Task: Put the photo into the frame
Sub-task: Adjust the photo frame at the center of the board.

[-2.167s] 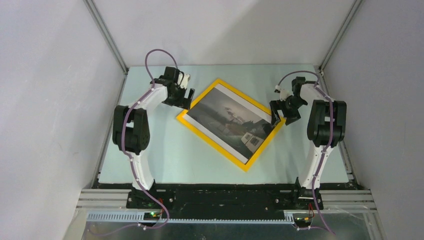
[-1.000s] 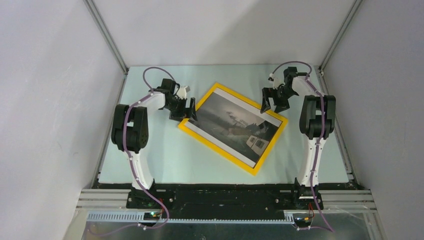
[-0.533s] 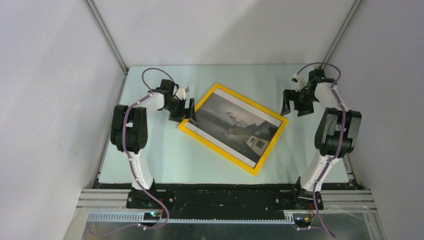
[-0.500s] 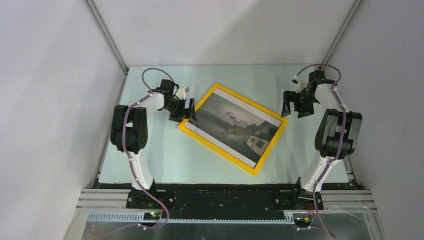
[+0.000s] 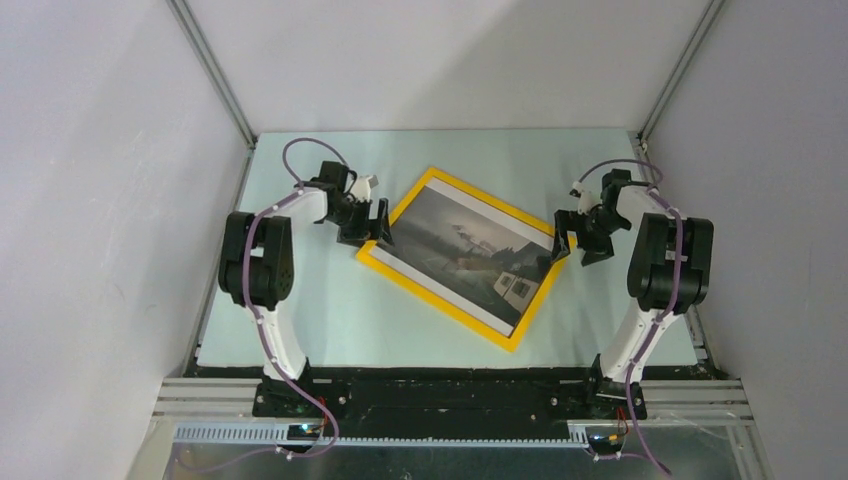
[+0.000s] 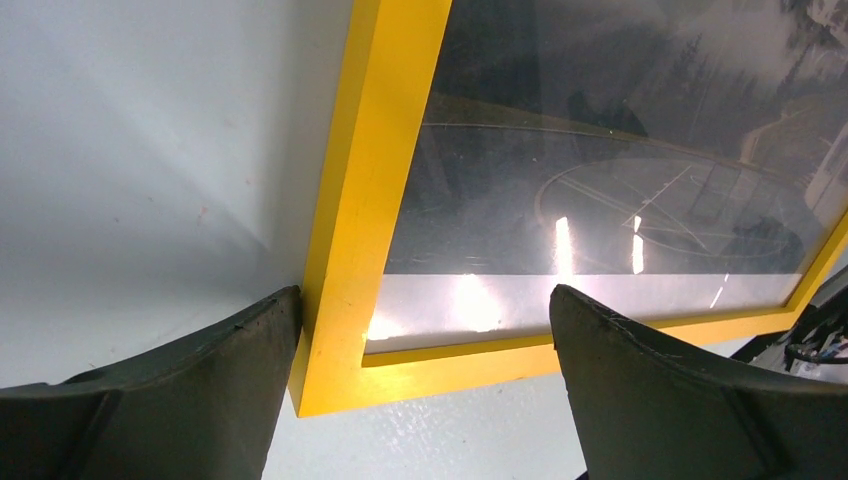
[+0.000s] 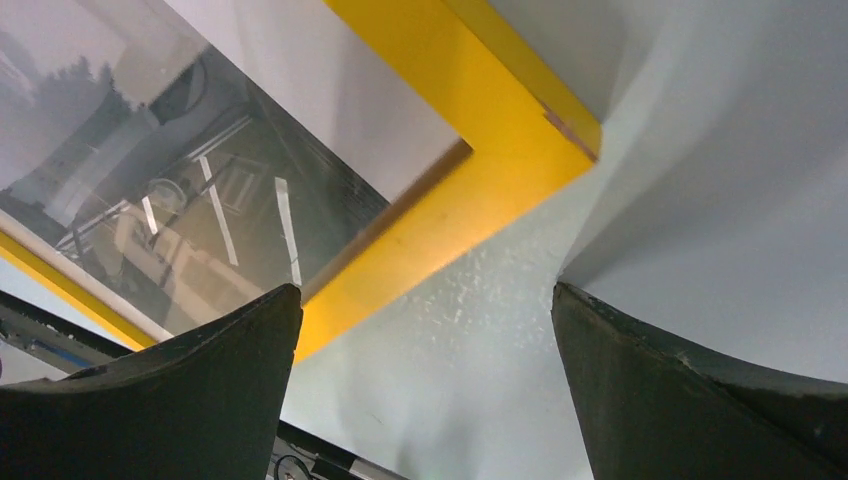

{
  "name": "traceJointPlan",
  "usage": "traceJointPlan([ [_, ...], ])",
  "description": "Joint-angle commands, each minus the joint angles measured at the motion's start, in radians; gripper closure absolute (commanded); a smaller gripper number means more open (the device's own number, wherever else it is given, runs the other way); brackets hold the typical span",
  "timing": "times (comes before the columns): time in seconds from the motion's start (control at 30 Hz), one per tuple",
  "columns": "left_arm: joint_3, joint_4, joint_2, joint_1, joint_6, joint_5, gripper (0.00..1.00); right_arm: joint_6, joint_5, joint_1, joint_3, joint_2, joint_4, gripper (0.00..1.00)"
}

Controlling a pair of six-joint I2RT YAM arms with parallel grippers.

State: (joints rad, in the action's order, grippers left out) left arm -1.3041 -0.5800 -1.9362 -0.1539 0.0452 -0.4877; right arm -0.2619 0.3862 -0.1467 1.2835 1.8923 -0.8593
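Observation:
The yellow frame (image 5: 395,264) lies flat and turned diagonally on the pale table, with the dark grey landscape photo (image 5: 462,244) lying inside it, its white borders showing. My left gripper (image 5: 370,222) is open at the frame's left corner; in the left wrist view (image 6: 425,330) one finger (image 6: 190,390) touches the frame's outer edge (image 6: 365,200) and the other sits over the photo (image 6: 640,150). My right gripper (image 5: 580,240) is open at the frame's right corner; in the right wrist view (image 7: 425,340) the corner (image 7: 510,130) lies between the fingers, untouched, with the photo (image 7: 180,190) to the left.
Grey enclosure walls stand on three sides of the table (image 5: 300,320). A black rail (image 5: 440,385) with both arm bases runs along the near edge.
The right gripper swung out to the right, then came back to the frame's right corner. The frame turned slightly earlier. The left gripper has stayed at the left corner.

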Motion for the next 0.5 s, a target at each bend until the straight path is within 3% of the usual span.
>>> traceJointPlan([
  [0.0, 0.059, -0.078, 0.027, 0.004, -0.029, -0.022, 0.00, 0.012, 0.043, 0.046, 0.029, 0.045, 0.046, 0.01],
  [0.47, 0.185, -0.117, 0.106, 0.011, -0.134, -0.190, 0.00, 0.050, 0.220, 0.110, 0.304, 0.230, -0.031, 0.01],
])
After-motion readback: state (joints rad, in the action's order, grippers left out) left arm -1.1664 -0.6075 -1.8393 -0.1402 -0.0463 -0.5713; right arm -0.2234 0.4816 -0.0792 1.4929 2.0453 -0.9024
